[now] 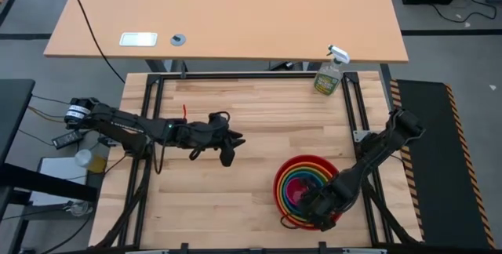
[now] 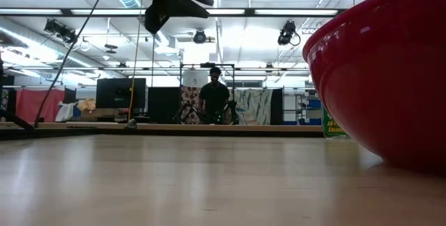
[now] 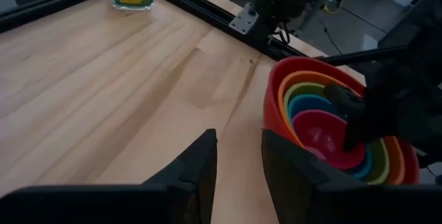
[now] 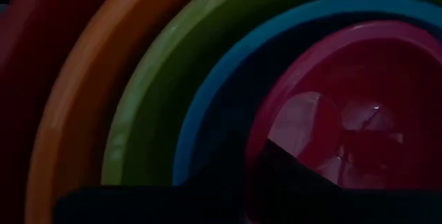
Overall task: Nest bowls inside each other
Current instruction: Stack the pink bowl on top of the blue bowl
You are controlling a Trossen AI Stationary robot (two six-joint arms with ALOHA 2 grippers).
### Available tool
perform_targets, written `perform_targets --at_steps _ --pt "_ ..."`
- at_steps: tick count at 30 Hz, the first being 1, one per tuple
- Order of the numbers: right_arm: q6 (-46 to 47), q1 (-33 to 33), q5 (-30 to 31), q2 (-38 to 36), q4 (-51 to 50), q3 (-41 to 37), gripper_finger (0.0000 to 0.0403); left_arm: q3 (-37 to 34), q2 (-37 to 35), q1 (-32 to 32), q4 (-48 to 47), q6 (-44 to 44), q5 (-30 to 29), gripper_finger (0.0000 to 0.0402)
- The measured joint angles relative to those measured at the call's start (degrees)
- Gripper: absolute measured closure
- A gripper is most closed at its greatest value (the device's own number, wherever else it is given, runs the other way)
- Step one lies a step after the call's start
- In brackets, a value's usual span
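Note:
Five bowls sit nested near the table's right front: red (image 1: 281, 182) outermost, then orange (image 3: 397, 156), green (image 4: 159, 92), blue (image 4: 207, 106) and pink (image 3: 319, 131) innermost. The red bowl (image 2: 390, 65) rests on the table by its base. My right gripper (image 1: 315, 207) is shut and points steeply down into the stack, its tips (image 4: 247, 156) over the pink bowl's rim. My left gripper (image 1: 234, 148) hangs open above the table's middle, well left of the bowls, with nothing between its fingers (image 3: 238, 148). My right gripper stands shut over the rim of the pink bowl (image 4: 276, 113), coming from above and pointing down. Its own dark fingers hide the tips, so I cannot tell whether it touches the bowl.
A clear spray bottle with a green label (image 1: 329, 74) stands at the table's far right corner. Black frame rails (image 1: 353, 105) run along the table's edges. Bare wood lies between my left gripper and the bowls. A person stands far off in the room (image 2: 214, 97).

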Motion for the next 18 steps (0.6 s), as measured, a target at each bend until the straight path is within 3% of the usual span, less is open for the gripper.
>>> perform_targets --at_steps 10,18 --pt "1.9 0.0 0.3 1.3 -0.2 0.0 0.0342 0.0 0.0 -1.0 0.0 0.2 0.0 0.0286" --pt "4.1 0.0 -6.1 0.6 -0.5 0.0 0.0285 0.0 0.0 -0.9 -0.1 1.9 0.0 0.0285"
